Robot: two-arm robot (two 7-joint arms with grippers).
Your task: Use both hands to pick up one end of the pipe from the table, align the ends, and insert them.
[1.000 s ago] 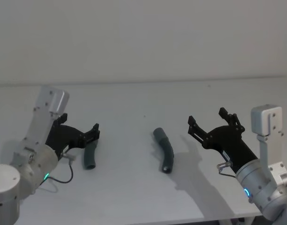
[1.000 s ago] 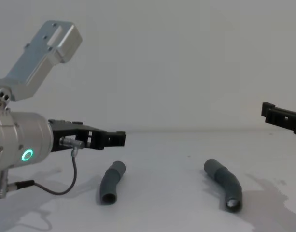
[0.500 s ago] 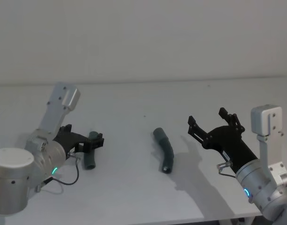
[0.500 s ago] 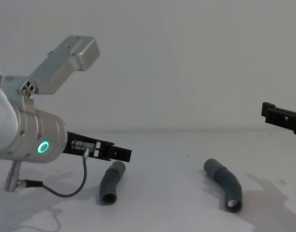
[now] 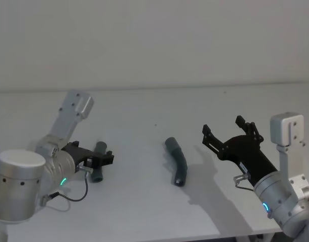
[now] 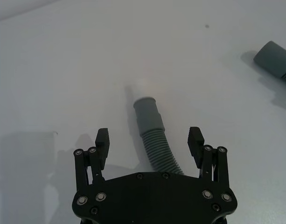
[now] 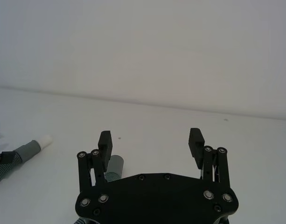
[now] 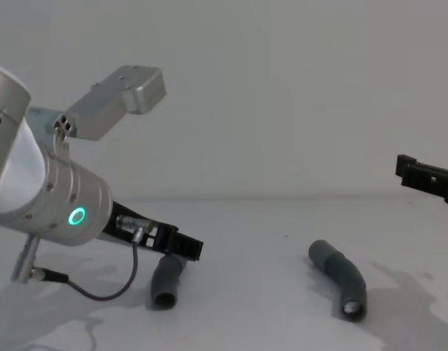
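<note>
Two dark grey ribbed pieces of the pipe lie on the white table (image 5: 144, 108). The shorter piece (image 5: 98, 174) (image 8: 165, 281) is at the left, and a white stub (image 6: 142, 87) sticks out of its smooth end. My left gripper (image 5: 106, 157) (image 6: 149, 140) is low over this piece and open, one finger on each side of the ribbed part, not clamping it. The longer bent piece (image 5: 178, 162) (image 8: 340, 276) lies mid-table. To its right, my right gripper (image 5: 223, 127) (image 7: 150, 138) hovers open above the table, holding nothing.
A plain pale wall rises behind the table's far edge. A thin cable (image 8: 99, 291) loops below the left wrist. Bare tabletop lies between the two pieces and beyond them.
The left arm has swung down and forward, bringing its open jaws from above the short piece to either side of it. The right arm and both pieces have stayed still.
</note>
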